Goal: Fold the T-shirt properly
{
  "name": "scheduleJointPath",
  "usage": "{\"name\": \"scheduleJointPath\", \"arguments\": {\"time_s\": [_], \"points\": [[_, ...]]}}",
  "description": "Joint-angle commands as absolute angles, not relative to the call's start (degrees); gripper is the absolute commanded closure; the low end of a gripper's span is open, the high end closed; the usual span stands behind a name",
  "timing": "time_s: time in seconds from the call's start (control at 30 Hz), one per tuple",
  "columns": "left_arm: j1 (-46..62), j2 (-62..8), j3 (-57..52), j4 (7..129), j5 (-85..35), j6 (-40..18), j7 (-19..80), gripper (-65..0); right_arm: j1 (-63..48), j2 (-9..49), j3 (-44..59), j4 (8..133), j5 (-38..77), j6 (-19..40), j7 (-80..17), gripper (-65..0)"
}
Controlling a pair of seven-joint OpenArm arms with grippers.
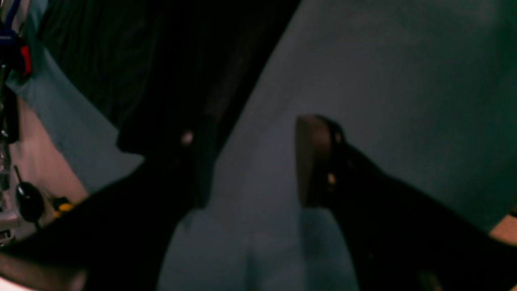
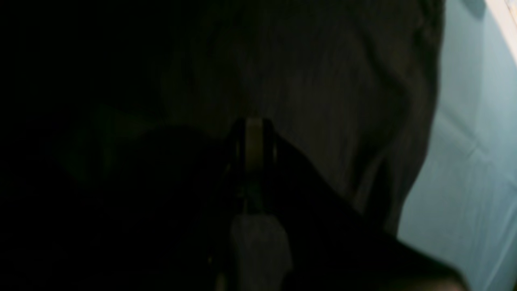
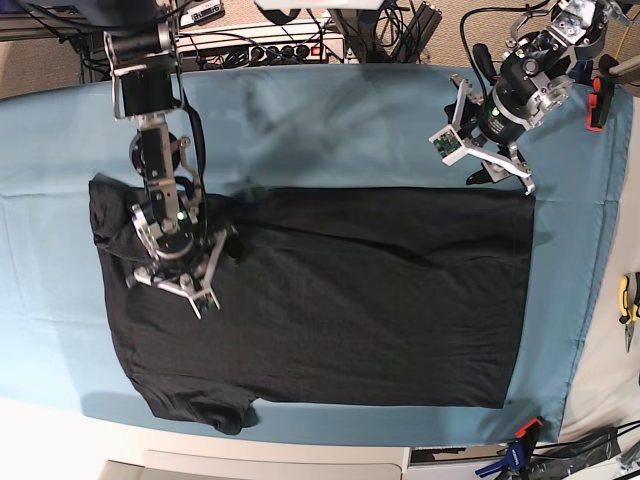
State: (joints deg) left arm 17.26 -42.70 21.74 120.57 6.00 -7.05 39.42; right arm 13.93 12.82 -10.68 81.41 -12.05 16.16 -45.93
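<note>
T-shirt graphic unseen, right claw tips dim, wrist views blurred

The table is covered almost edge to edge by a teal blue table cloth, with a pale strip of bare tabletop showing along the near edge. The black T-shirt lies on the cloth with its far side folded over, its straight hem toward the right side and its sleeves toward the left. A blue clamp grips the cloth's near right corner.
</note>
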Motion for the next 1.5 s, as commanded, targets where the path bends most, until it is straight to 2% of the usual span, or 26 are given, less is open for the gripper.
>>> {"name": "scheduleJointPath", "arguments": {"time_s": [0.0,0.13,0.3,0.47,0.73,1.1,1.47], "points": [[17.0,-43.4,21.4,121.5,6.5,-6.4,38.5,-32.2,16.4,12.8,-10.4,82.4,-12.4,15.0,-44.2,0.0],[17.0,-43.4,21.4,121.5,6.5,-6.4,38.5,-32.2,19.3,11.7,-10.4,82.4,-12.5,11.2,-43.9,0.0],[17.0,-43.4,21.4,121.5,6.5,-6.4,38.5,-32.2,21.1,11.7,-10.5,82.7,-12.4,11.0,-49.3,0.0],[17.0,-43.3,21.4,121.5,7.3,-6.4,38.5,-32.2,20.3,11.7,-10.5,87.3,-6.9,16.5,-63.3,0.0],[17.0,-43.4,21.4,121.5,7.3,-5.8,38.6,-32.2,16.4,11.7,-10.5,90.0,-6.4,17.8,-68.9,0.0],[17.0,-43.4,21.4,121.5,7.3,-5.8,38.5,-32.2,6.4,11.7,-10.5,102.6,-5.4,18.0,-66.9,0.0],[17.0,-43.3,21.4,121.5,7.3,-5.8,38.5,-32.2,5.8,11.7,-10.4,97.2,-6.1,18.0,-64.5,0.0]]}}
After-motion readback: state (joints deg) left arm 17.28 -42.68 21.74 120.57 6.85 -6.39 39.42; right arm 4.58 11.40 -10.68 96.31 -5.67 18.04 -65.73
